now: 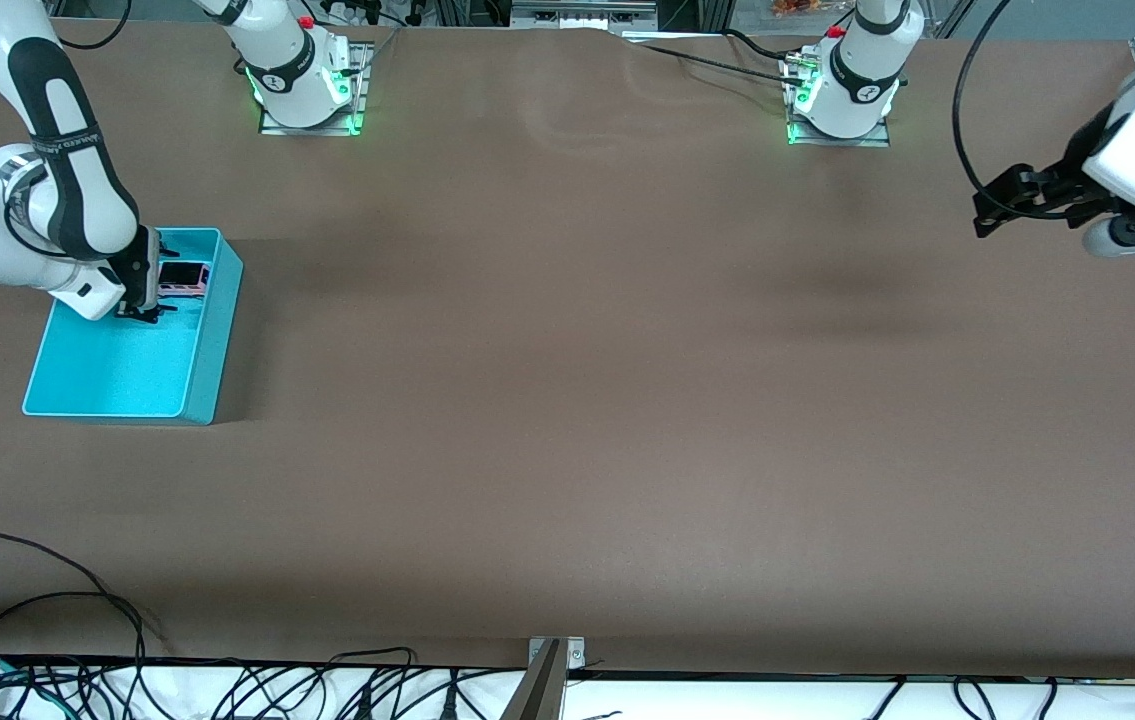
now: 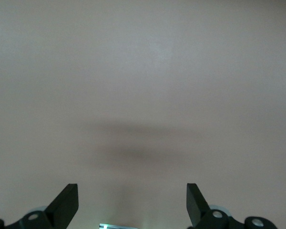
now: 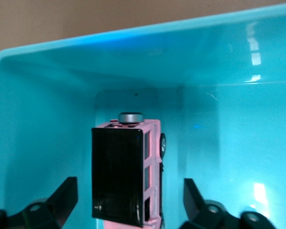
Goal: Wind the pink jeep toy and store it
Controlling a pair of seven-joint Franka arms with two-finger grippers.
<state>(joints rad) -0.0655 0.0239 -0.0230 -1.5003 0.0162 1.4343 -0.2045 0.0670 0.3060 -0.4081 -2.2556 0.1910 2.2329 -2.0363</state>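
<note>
**Jeep in the bin, both grippers spread**

From the front view, the pink jeep toy [image 1: 184, 277] is only a small pink and black patch inside the turquoise bin [image 1: 212, 345], close to the bin's wall farthest from the front camera and half masked by the right arm's wrist. The right gripper [image 1: 143, 312] hangs down into the bin just beside the toy; its fingers are too small and dark here to read.

The right wrist view fills that gap. There the pink jeep toy [image 3: 126, 171] stands on the bin's floor, black roof up, a grey round part at one end, with its other end cut off by the picture's edge. The right gripper [image 3: 128, 198] has its fingers [image 3: 66, 193] wide apart on either side of the toy, seemingly not touching it.

The left gripper [image 1: 987, 212] waits in the air over the worktop [image 1: 567, 400] at the left arm's end. The left wrist view shows its fingers [image 2: 66, 202] apart with only bare worktop and a soft shadow below.
</note>
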